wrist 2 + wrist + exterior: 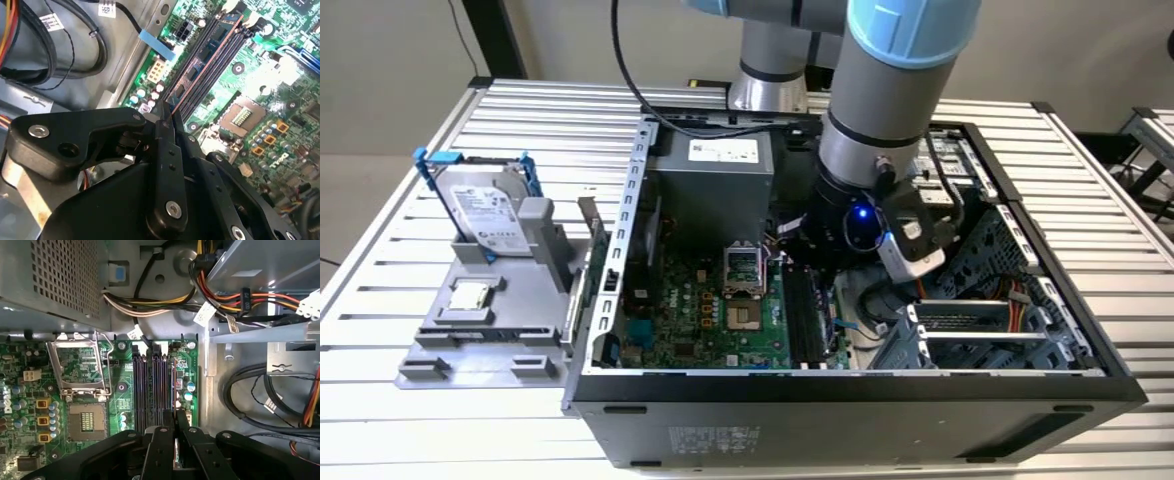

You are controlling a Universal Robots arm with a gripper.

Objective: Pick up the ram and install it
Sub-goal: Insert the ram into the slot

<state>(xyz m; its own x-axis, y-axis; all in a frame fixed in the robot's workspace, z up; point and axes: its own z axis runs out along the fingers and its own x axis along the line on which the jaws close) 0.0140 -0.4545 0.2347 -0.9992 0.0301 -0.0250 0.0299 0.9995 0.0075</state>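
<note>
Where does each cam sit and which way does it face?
Exterior view: off the arm, above the open computer case, looking down; grey-blue arm shows.
First wrist view: on the wrist, facing the green motherboard; black gripper shows.
Second wrist view: on the wrist, oblique along the slots; gripper shows.
Shared: both wrist views show the thin dark ram stick in the gripper, at the slots.

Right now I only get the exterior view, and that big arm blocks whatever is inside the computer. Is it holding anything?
Observer: Yes. In both wrist views the gripper is shut on the ram, a thin dark stick.
Operator: Where is that stick?
Observer: It lies along the memory slots, at the one farthest from the processor socket.
Operator: Are the other slots filled?
Observer: No, they look empty in the first wrist view.
</note>
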